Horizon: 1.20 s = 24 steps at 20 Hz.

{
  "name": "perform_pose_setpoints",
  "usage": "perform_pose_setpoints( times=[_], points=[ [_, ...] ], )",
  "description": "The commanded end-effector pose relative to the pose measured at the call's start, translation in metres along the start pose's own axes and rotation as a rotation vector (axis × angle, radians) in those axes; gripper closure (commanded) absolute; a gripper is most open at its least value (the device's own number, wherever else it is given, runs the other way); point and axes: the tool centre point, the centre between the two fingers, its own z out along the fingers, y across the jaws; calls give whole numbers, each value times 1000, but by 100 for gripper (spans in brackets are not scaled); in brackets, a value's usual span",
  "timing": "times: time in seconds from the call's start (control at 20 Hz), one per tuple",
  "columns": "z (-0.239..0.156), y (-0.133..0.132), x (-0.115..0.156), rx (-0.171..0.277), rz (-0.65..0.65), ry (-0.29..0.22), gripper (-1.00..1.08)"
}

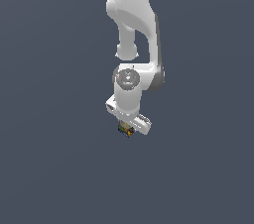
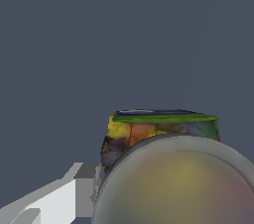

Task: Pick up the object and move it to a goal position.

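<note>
One white, glossy robot arm (image 1: 133, 34) filled the upper centre of the exterior view, reaching straight down over a plain slate-grey bench (image 1: 49, 168) so its wrist stood above the load. Below it, the white claw (image 1: 127, 128) sat just under the frame's centre, apparently pinching the tiny can with its pale tan-grey round top and dark multicoloured label (image 2: 163, 131); only one finger (image 2: 82, 188) showed in the wrist view, right beside the can.
</note>
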Motion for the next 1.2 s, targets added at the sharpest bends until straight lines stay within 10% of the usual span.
perform_pose_setpoints(
  times=[0.0,1.15],
  points=[
    [-14,-3,-1,3,0,4,108],
    [-222,-35,-39,2,1,5,108]
  ],
)
